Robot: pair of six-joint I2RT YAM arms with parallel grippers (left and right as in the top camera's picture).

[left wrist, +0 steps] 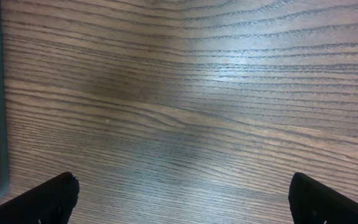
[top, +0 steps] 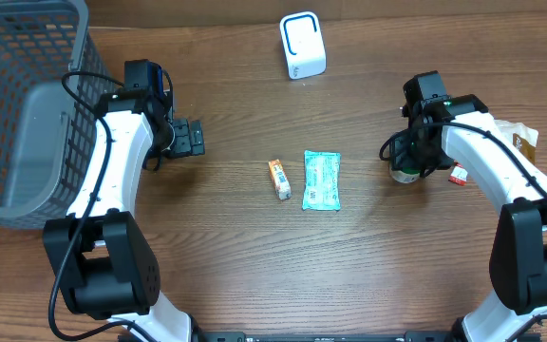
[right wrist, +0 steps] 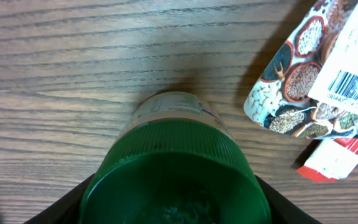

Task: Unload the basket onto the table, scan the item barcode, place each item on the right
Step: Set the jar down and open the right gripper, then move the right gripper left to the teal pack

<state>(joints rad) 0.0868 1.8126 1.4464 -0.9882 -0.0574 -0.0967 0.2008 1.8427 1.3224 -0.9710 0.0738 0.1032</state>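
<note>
Right pincer letting go of green-lidded jar, lower centre. Left pincer apart, idle over table.

Overhead straight down on table, wrist views close above it, jar shared with right

Inside your black right claw you see a jar with a dark green lid. Beside the claw, a pouch shows brown and white bean pictures. Its white label has black stripes. The table is brown with wavy lines.
</note>
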